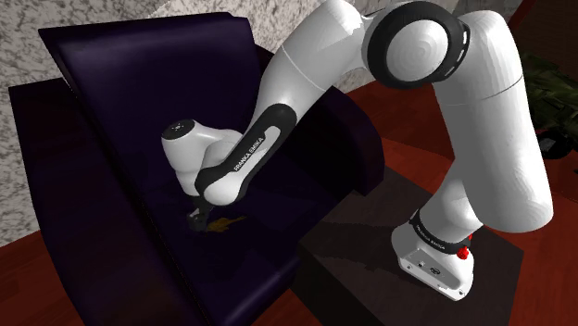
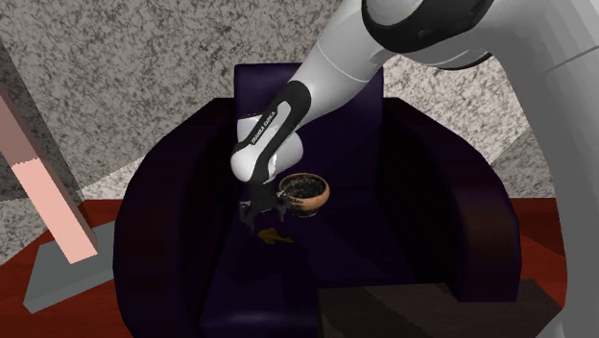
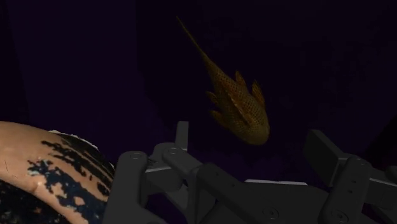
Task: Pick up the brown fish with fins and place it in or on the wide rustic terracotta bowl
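Hemmed in on three sides by the armchair (image 1: pixel 83 157): tall armrests (image 2: pixel 451 202) at both flanks, backrest (image 2: pixel 278 86) behind. Open from above and across the front edge of the seat (image 2: pixel 254 278). Bare dark cushion all round the fish (image 3: pixel 238 105), lying flat and apart from everything else. Blocked just beside the gripper (image 2: pixel 264 213) by the bowl (image 2: pixel 304 192), standing on the seat towards the second exterior view's right, its rim close to one finger in the wrist view. Between the spread fingers (image 3: pixel 182 135), a gap wider than the fish's body, with room on either side. Just beside the armchair's front corner, the dark stand (image 1: pixel 370 241).
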{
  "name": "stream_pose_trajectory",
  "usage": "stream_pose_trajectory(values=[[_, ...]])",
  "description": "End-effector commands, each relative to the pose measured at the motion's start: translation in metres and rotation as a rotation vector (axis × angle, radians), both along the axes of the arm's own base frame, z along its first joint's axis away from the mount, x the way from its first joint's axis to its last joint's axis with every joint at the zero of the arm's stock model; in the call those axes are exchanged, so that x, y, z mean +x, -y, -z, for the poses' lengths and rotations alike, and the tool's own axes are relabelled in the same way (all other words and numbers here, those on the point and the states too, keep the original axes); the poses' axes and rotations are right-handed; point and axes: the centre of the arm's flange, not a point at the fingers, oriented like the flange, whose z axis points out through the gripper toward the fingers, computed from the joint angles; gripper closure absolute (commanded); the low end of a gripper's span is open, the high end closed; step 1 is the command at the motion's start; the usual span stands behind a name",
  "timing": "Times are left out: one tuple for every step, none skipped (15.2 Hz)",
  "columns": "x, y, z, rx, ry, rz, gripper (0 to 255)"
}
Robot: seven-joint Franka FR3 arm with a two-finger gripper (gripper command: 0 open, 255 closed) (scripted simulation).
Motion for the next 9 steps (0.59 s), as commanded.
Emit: stream_pose_trajectory(values=[[-0.001,-0.001,0.012,0.000,0.000,-0.001,0],[-0.001,0.000,0.017,0.000,0.000,-0.001,0],[-0.002,0.000,0.022,0.000,0.000,-0.001,0],[-0.002,0.000,0.027,0.000,0.000,-0.001,0],[-0.002,0.000,0.030,0.000,0.000,-0.001,0],[-0.002,0.000,0.030,0.000,0.000,-0.001,0],[-0.002,0.000,0.030,0.000,0.000,-0.001,0],[-0.002,0.000,0.030,0.000,0.000,-0.001,0],[-0.002,0.000,0.030,0.000,0.000,-0.001,0]])
